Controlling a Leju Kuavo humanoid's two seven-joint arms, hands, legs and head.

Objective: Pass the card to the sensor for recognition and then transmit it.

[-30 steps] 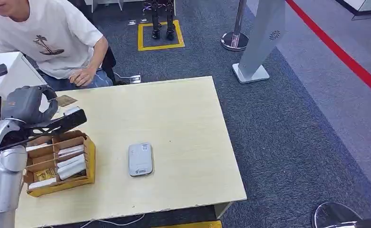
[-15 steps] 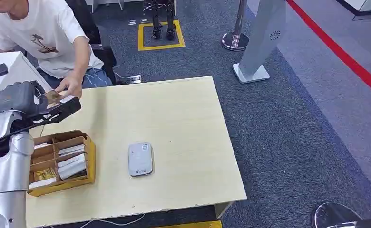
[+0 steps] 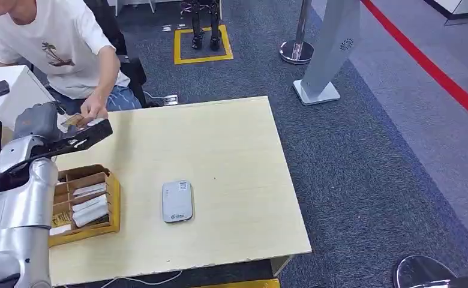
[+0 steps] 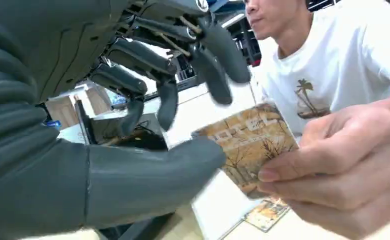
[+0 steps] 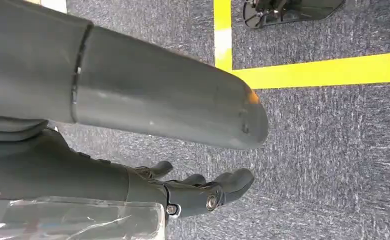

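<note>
A brown patterned card [image 3: 72, 119] [image 4: 253, 140] hangs over the table's far left corner. A person's hand [image 3: 93, 108] [image 4: 343, 160] pinches its far end. My left hand [image 3: 57, 135] [image 4: 43, 45] is raised there; its thumb [image 4: 148, 172] touches the card's near edge from below. The dark fingers [image 4: 208, 60] are spread and lifted off the card. The grey-white sensor [image 3: 177, 201] lies flat on the table [image 3: 219, 150], well to the right of that hand. My right hand [image 5: 158, 110] hangs over the carpet with its fingers apart, holding nothing.
A yellow divided box [image 3: 114, 198] with several cards stands at the table's left, under my left arm. The person sits behind the far left corner. A white side table [image 3: 15, 84] stands at left. A stanchion base [image 3: 296, 51] and a grey sign stand [image 3: 317, 93] are beyond the table.
The person's hand came forward from their lap and took hold of the card. My left hand moved toward the far left corner, and its fingers have lifted off the card.
</note>
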